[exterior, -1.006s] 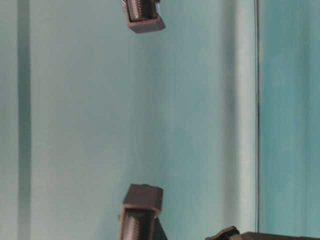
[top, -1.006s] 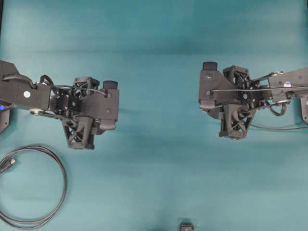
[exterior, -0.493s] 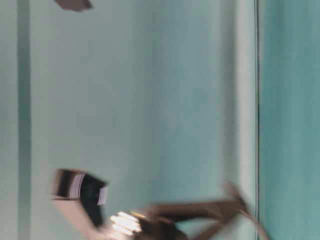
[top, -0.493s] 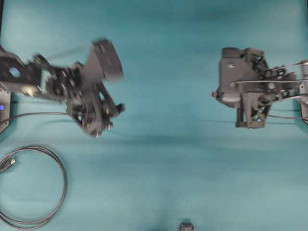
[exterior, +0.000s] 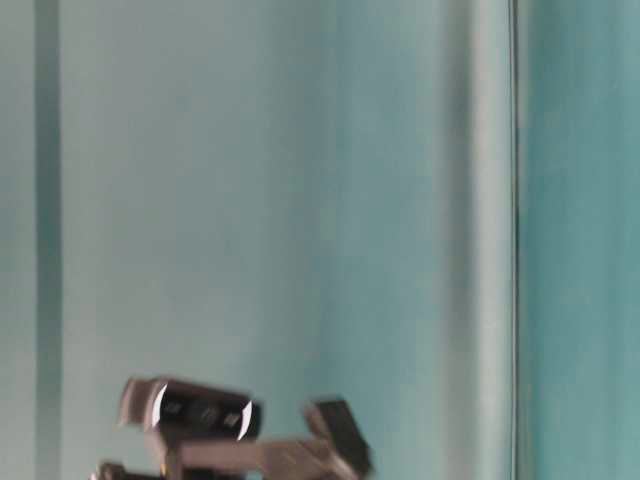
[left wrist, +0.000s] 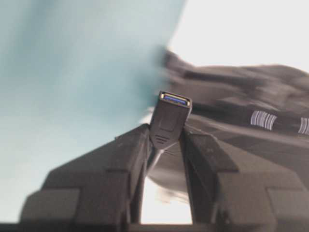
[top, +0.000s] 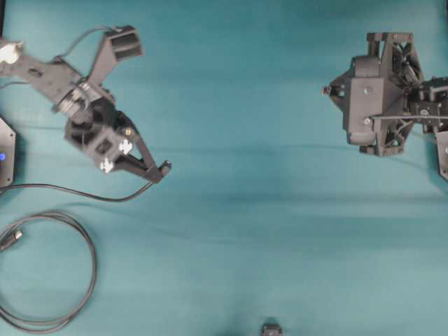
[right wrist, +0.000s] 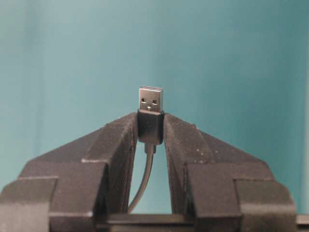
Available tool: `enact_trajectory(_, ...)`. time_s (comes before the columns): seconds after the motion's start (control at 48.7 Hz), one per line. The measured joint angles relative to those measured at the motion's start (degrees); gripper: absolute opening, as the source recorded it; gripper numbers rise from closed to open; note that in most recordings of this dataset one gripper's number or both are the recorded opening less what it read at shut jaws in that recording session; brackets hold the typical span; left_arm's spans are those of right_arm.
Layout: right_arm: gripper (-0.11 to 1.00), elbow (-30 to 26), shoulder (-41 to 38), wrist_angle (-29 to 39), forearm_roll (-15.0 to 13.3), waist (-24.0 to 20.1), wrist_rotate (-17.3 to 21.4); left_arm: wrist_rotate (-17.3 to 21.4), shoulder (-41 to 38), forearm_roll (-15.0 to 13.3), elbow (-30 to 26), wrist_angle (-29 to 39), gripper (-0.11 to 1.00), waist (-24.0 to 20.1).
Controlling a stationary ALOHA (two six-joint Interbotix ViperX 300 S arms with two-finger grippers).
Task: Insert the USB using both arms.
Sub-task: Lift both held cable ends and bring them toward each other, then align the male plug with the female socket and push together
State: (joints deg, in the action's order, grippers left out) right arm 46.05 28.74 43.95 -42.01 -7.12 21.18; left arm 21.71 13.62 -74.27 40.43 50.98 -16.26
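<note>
between the right gripper (right wrist: 150, 126) fingers the usb (right wrist: 150, 112) sits clamped, metal tip proud of them, and the left gripper (left wrist: 164, 140) pinches the socket (left wrist: 170, 118) likewise, so square both tips before you close the wide gap.

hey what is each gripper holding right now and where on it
Right gripper: the USB, jaws pinching its dark body. Left gripper: the black socket end, pinched at its tapered rear.
</note>
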Motion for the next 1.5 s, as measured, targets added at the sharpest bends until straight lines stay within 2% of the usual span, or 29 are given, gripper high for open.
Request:
enact_trajectory(0.082,0.22,0.0,0.0,3.7,-6.1,-2.5,2.2,7.6,-4.8,-10.5,-0.6,6.3,0.21,-4.0)
enact_trajectory(0.164,0.22,0.1,0.0,8.5,-12.6,-5.4,5.6,11.4,-9.3,-15.7,-1.8,11.3,0.21,-6.3)
enact_trajectory(0.226,0.22,0.2,0.0,12.1,-17.6,-8.3,9.2,12.6,-12.6,-17.1,-3.1,14.6,0.21,-7.0)
enact_trajectory(0.287,0.22,1.1,-0.1,14.9,-21.4,-10.5,12.1,13.0,-15.5,-17.4,-4.8,17.5,0.21,-7.2)
enact_trajectory(0.39,0.22,2.6,-1.8,17.5,-25.0,-13.3,14.5,13.3,-19.2,-17.7,-8.3,21.5,0.21,-7.3)
enact_trajectory(0.657,0.22,2.9,-8.1,17.3,-27.9,-15.6,15.2,13.4,-24.7,-17.7,-15.0,27.0,0.21,-8.3)
enact_trajectory(0.882,0.22,1.3,-8.3,12.0,-29.8,-15.8,13.8,13.4,-28.0,-17.8,-16.7,29.8,0.21,-7.1)
enact_trajectory(1.272,0.22,-1.1,-8.5,8.6,-30.1,-17.9,2.3,13.4,-32.2,-17.7,-20.6,33.8,0.21,-4.6)
enact_trajectory(1.498,0.22,-2.8,-10.0,7.9,-30.1,-18.7,1.3,13.4,-34.1,-17.8,-23.8,33.7,0.21,-4.6)
